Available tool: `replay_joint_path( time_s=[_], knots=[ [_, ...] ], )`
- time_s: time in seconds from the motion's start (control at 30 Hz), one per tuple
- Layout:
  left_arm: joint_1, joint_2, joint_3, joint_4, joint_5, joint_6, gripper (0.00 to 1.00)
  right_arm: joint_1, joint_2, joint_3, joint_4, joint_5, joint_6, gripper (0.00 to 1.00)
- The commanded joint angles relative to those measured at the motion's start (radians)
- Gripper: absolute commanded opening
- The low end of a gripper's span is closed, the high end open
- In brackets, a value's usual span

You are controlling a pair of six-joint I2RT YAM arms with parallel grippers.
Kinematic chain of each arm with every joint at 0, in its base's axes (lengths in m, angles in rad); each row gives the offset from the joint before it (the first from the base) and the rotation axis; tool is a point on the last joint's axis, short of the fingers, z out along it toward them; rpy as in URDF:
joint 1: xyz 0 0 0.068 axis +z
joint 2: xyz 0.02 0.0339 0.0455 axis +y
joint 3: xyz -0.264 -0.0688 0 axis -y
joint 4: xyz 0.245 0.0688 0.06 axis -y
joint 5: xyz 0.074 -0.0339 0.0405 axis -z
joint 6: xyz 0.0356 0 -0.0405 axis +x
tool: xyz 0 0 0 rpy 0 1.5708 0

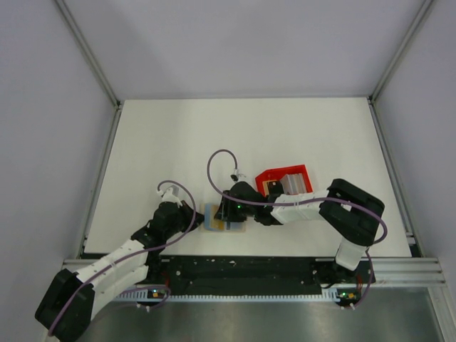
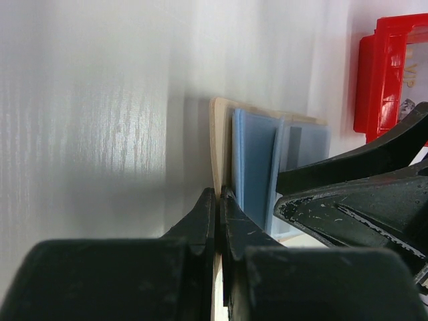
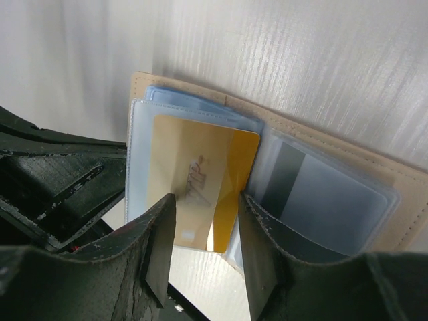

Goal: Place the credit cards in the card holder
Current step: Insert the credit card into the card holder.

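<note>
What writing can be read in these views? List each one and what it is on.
No text reads clearly.
Gold card in the wallet: dark script mark, too blurred to read.
Pale card in the red tray: gold letters, perhaps "VIP", cut off at the edge.

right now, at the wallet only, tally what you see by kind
wallet: 1
gold card: 1
grey card, under a clear sleeve: 1
total: 3
</note>
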State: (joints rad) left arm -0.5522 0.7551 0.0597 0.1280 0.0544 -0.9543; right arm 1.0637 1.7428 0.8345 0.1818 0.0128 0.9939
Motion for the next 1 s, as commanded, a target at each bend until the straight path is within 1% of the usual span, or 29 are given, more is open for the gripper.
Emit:
replay_joint_path(
  time_s=[0.0,0.43,0.7,0.83,0.97],
  knots=[
    [0.000,0.003,-0.026,0.047,-0.001,0.009,0.00,0.010,-0.005,0.034,0.067,-0.033,-0.015,0.41],
    [0.000,0.015,-0.024,0.051,0.001,0.011,0.00,0.012,-0.014,0.020,0.125,-0.048,-0.021,0.39],
    [-0.002,0.004,-0.024,0.042,-0.002,0.012,0.00,0.012,-0.072,0.021,-0.062,0.114,-0.035,0.42],
    [0.000,0.007,-0.021,0.041,-0.002,0.014,0.00,0.010,-0.043,0.012,-0.016,0.067,-0.024,0.43],
    [-0.002,0.006,-0.020,0.041,-0.002,0.014,0.00,0.012,0.006,0.038,0.001,0.020,-0.018,0.43]
  ],
)
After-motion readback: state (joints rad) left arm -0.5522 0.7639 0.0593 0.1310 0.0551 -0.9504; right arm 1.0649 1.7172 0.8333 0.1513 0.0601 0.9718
